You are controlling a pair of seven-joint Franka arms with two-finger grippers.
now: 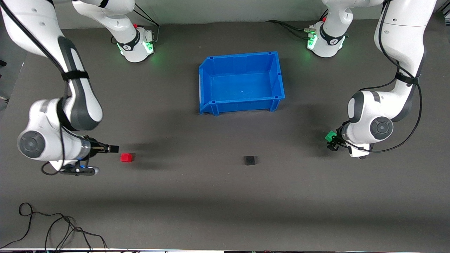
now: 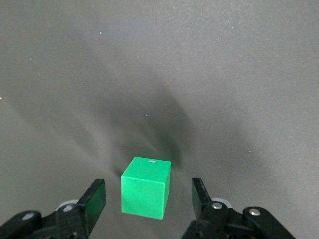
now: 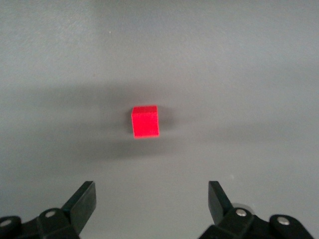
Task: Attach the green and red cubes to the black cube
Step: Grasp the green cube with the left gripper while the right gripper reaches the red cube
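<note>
The green cube [image 2: 145, 188] sits on the mat [image 1: 197, 182] at mid right of the front view, between the left gripper's [image 2: 148, 199] parted fingers, untouched. It looks light, rigid and smooth; flat opposite faces suit a pinch. The red cube [image 1: 126, 157] lies at lower left, just ahead of the released right gripper [image 3: 151, 199]. The black cube [image 1: 250, 160] rests low centre, below the bin [image 1: 205, 86].
</note>
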